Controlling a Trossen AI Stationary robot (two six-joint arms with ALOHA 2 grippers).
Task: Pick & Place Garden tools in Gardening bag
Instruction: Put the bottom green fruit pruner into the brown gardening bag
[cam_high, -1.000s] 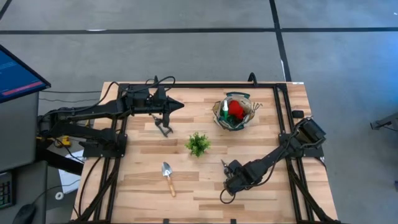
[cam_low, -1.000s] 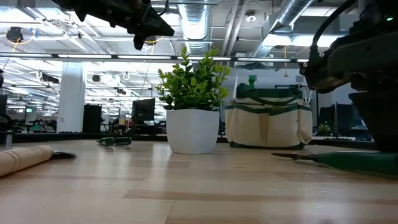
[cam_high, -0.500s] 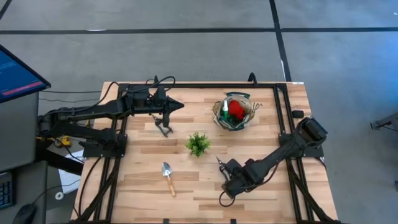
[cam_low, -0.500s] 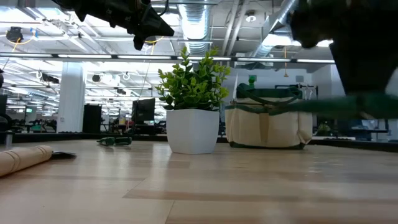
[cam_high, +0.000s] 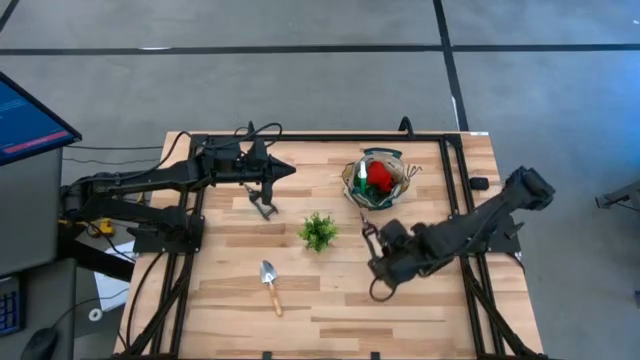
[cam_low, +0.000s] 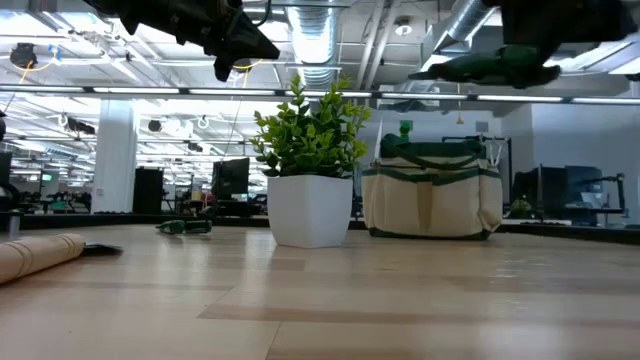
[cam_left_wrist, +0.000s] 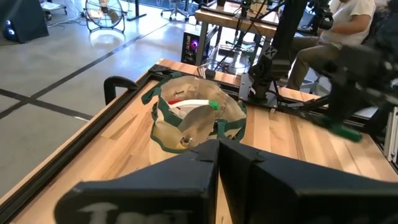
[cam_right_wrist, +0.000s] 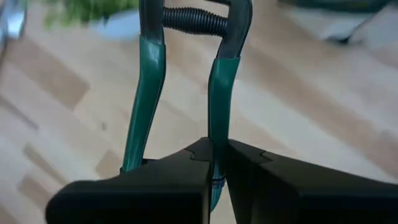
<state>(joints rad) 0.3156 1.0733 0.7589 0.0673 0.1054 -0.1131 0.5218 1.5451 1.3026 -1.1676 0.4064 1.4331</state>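
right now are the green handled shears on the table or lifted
Lifted: the right gripper is shut on one handle of the shears, carrying them above the table.

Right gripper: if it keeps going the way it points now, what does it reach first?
The right gripper, shut on green-handled shears, points mostly down at the table. The tabletop looks like the first thing in line; the plant sits off to one side.
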